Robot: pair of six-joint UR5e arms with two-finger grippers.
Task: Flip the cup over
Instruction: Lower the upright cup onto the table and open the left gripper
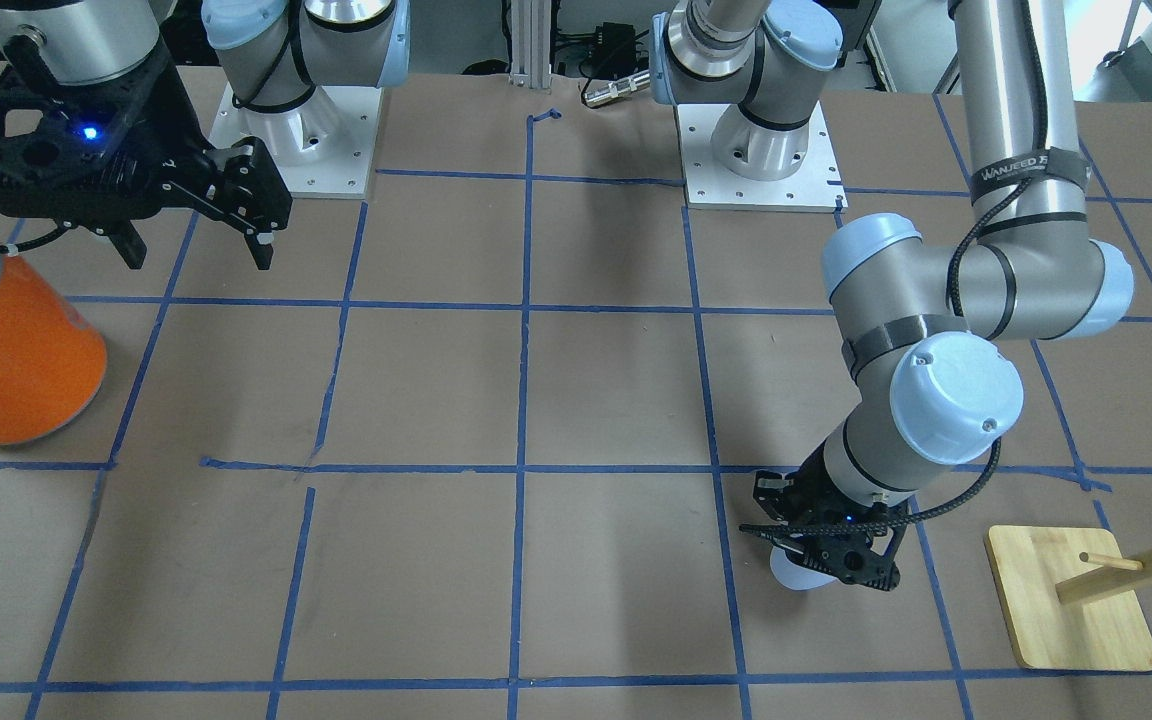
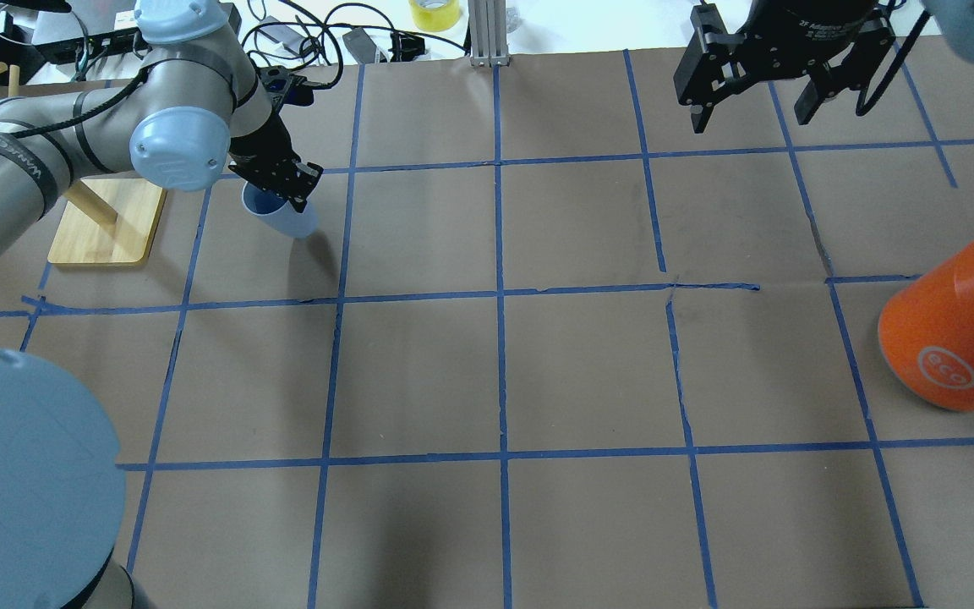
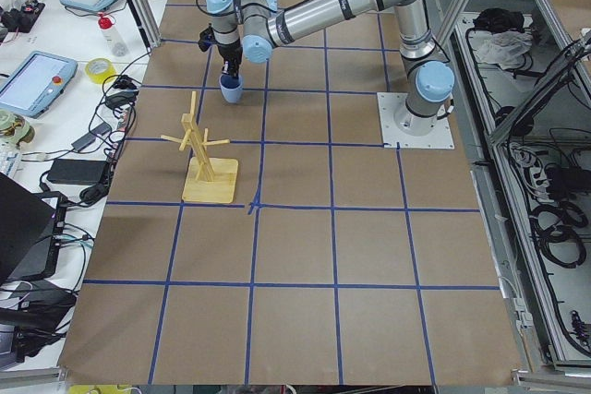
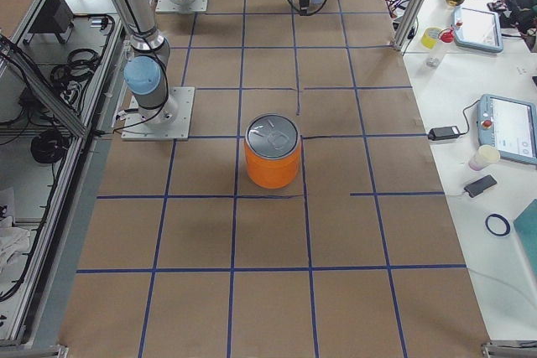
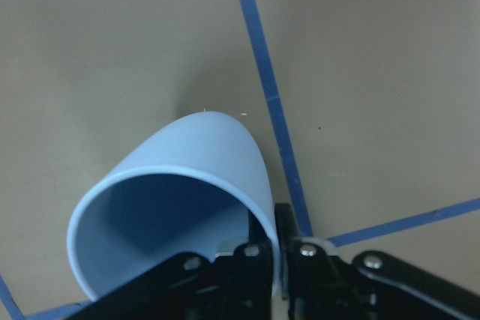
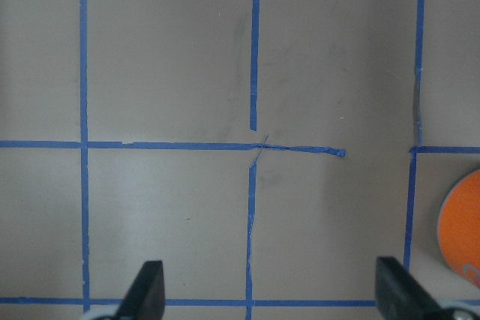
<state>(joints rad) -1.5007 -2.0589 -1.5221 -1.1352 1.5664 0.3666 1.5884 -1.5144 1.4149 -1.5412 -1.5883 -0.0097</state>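
While left gripper [image 2: 294, 196] pinches rim of upright cup [image 2: 286, 222], right gripper [image 2: 752, 118] spread, orange can [image 2: 943, 338] marked "eco", "WANJEED" arm strap [image 1: 1021, 168].

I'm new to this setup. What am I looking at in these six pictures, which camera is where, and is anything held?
Two robot arms stand at a brown table marked with blue tape squares. One picture looks down from behind the robot, one from across the table, two from the table's ends, two from cameras on the wrists. The left gripper is shut on the rim of a pale blue cup, one finger inside and one outside, holding it upright. The right gripper hangs open and empty. A large orange can and a wooden peg rack also stand there.
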